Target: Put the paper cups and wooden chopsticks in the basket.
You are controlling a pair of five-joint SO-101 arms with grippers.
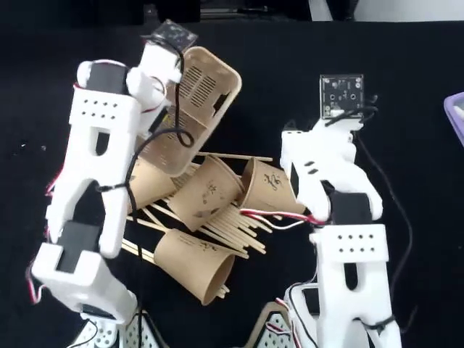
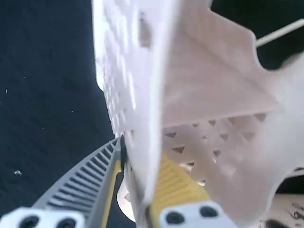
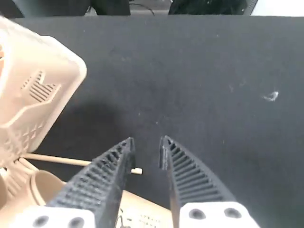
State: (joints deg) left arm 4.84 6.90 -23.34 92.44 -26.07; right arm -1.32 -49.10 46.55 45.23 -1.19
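In the high view, a beige slotted plastic basket (image 1: 199, 90) is seen tilted just left of the middle of the black cloth-covered table (image 1: 406, 58), with the white left arm (image 1: 94, 159) reaching up to its rim. Its near end lies just beside a heap of four brown paper cups (image 1: 206, 192), all lying on their sides. The cups rest on and among a fan of pale wooden chopsticks (image 1: 232, 228) spread across the middle of the table. None of the cups or chopsticks is inside the basket. The white right arm (image 1: 341, 210) is placed to the right of the heap, close to the rightmost cup.

In the left wrist view, a wall of the basket is pinched between the ribbed grey finger and the yellow-padded finger of the left gripper (image 2: 137, 159).

In the right wrist view, the jaws of the right gripper (image 3: 147, 145) are held slightly apart with nothing between them, above the bare cloth. The tip of one chopstick is seen just beside one finger, and the basket stands off to one side.
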